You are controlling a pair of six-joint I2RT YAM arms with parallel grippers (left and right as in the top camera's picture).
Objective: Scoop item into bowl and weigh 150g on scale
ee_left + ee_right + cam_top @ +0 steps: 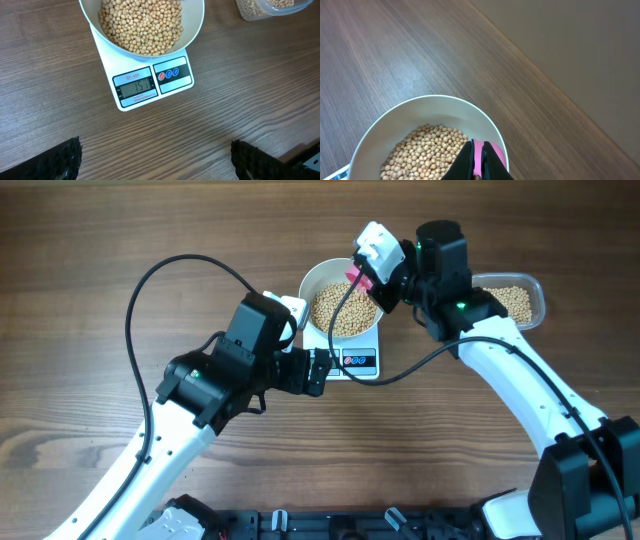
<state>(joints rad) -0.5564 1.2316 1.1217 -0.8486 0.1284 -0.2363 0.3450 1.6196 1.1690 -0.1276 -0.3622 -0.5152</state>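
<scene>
The white bowl (312, 280) stands on the white scale (358, 362), filled with beige beans (340, 310). In the left wrist view the bowl (95, 30) holds a heap of beans (140, 25), and the display of the scale (135, 86) seems to read 151. My left gripper (155, 162) hovers open in front of the scale, its fingers (60, 160) far apart over bare wood. My right gripper (480, 160) is shut on a pink scoop (479, 150), held over the right inner side of the bowl (395, 117) above the beans (425, 150).
A clear plastic tub (520, 302) with more beans sits right of the bowl, behind the right arm. The tub (260, 7) also shows at the top right of the left wrist view. Black cables loop over the wooden table.
</scene>
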